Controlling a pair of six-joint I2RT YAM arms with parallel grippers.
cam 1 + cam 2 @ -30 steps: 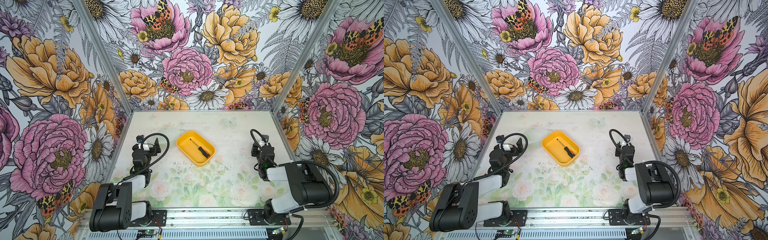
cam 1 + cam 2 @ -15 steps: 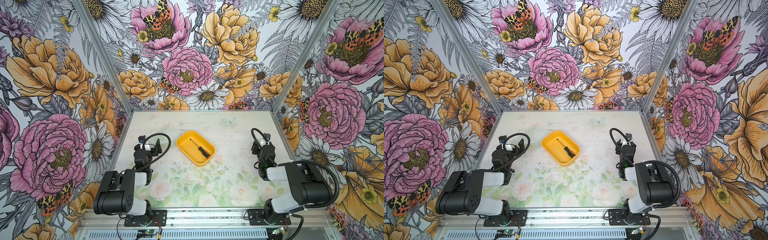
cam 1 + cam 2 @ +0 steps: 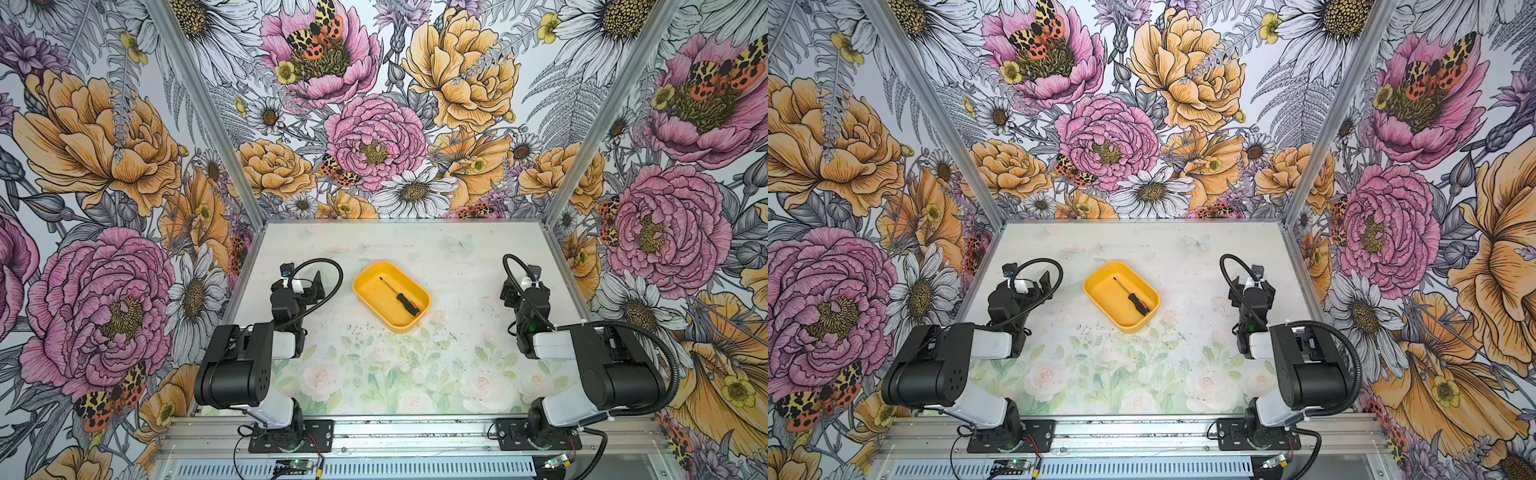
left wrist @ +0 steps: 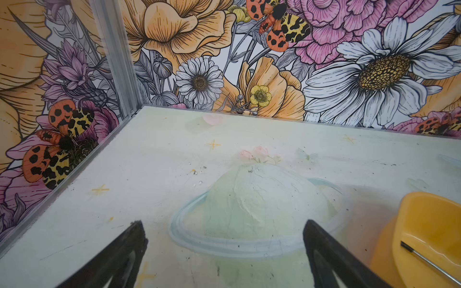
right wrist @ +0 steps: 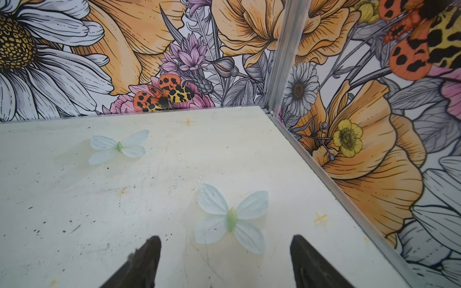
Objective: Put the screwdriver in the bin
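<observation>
The screwdriver [image 3: 402, 297] lies slanted inside the bin [image 3: 401, 328], handle end toward the arms. The left fingers [image 4: 124, 249] are nearer. They and the right fingers [image 5: 147, 254] are spread wide, holding nothing.

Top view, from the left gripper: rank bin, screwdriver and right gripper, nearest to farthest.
1. bin: just to the right of the left gripper, with its near wall facing that gripper.
2. screwdriver: lying inside the bin, toward the bin's far side.
3. right gripper: across the table, beyond the bin.
</observation>
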